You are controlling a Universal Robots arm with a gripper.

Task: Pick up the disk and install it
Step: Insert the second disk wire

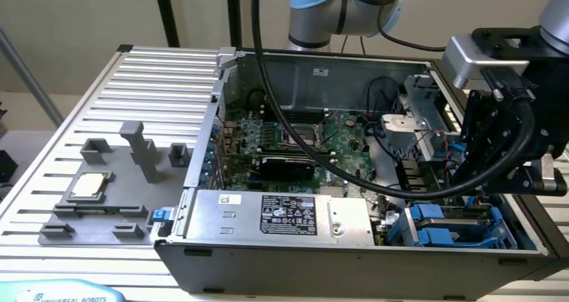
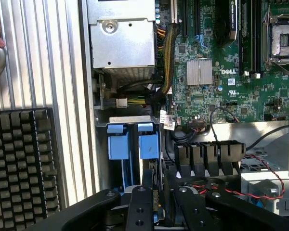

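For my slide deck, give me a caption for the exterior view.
Robot gripper poised over the blue drive bay of an open computer case.

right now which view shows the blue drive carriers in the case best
The wrist view: the blue drive carriers sit side by side, seen straight on, just ahead of the gripper. The exterior view shows them low in the case corner, just below a black cable.

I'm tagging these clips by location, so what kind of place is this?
Probably a robotics lab or test bench for computer assembly: an open desktop computer case with its motherboard exposed sits on a ribbed aluminium table, under a Universal Robots arm.
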